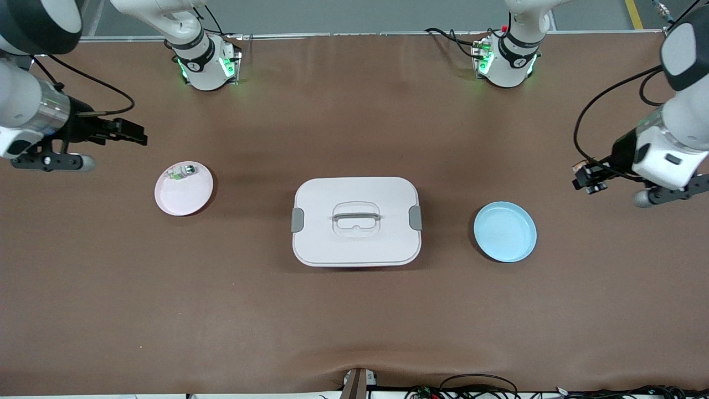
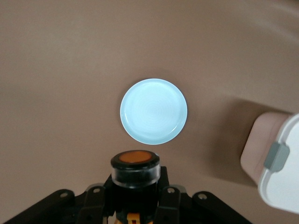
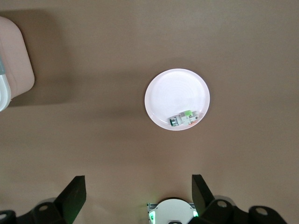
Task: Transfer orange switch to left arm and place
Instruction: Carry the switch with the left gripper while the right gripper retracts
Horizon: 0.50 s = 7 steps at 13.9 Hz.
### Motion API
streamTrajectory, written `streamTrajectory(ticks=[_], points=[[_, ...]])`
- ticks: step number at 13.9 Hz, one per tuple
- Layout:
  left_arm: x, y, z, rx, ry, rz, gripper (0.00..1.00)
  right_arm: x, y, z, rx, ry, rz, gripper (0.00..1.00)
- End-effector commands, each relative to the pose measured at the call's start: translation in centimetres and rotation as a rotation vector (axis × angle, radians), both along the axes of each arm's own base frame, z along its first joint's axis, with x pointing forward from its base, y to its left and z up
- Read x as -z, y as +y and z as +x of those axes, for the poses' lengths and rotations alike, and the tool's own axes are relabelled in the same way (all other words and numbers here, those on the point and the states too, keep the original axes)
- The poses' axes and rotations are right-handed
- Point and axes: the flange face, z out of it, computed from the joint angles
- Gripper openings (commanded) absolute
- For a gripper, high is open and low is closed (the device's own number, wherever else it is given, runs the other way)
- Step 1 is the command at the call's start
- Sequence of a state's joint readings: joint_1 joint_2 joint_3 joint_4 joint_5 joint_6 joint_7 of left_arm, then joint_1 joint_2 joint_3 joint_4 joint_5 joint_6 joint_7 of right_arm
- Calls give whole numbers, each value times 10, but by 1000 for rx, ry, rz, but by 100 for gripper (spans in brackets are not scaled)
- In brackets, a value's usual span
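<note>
My left gripper [image 1: 588, 178] is shut on the orange switch [image 2: 135, 164], a black-bodied button with a round orange face. It holds the switch up in the air over the bare table at the left arm's end, beside the blue plate [image 1: 505, 231]. The plate also shows in the left wrist view [image 2: 153, 111]. My right gripper [image 1: 133, 133] is open and empty over the table at the right arm's end, its fingers spread wide in the right wrist view [image 3: 138, 186]. The white box [image 1: 356, 221] with grey clips stands in the middle of the table between the two plates.
A pink plate [image 1: 183, 188] lies toward the right arm's end. A small silvery-green clear part [image 1: 183, 172] lies on it, also seen in the right wrist view [image 3: 183, 119]. Box corners show in the left wrist view [image 2: 280, 177] and the right wrist view [image 3: 11, 60].
</note>
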<state>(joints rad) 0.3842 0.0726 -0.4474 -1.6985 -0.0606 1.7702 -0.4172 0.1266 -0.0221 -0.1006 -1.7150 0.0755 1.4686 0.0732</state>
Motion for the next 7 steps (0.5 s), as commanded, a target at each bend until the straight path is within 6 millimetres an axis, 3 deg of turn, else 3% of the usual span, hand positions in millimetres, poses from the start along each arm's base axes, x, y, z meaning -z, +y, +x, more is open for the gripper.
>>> streamTrajectory(ticks=[1, 4, 7], points=[[-6, 7, -6, -196, 6, -15, 0, -10, -25, -10, 10, -25, -8, 100], [8, 4, -6, -413, 12, -16, 0, -33, -38, -6, 15, -74, -63, 100], [28, -8, -22, -688, -65, -20, 0, -59, -43, -1, -3, -131, -131, 100]])
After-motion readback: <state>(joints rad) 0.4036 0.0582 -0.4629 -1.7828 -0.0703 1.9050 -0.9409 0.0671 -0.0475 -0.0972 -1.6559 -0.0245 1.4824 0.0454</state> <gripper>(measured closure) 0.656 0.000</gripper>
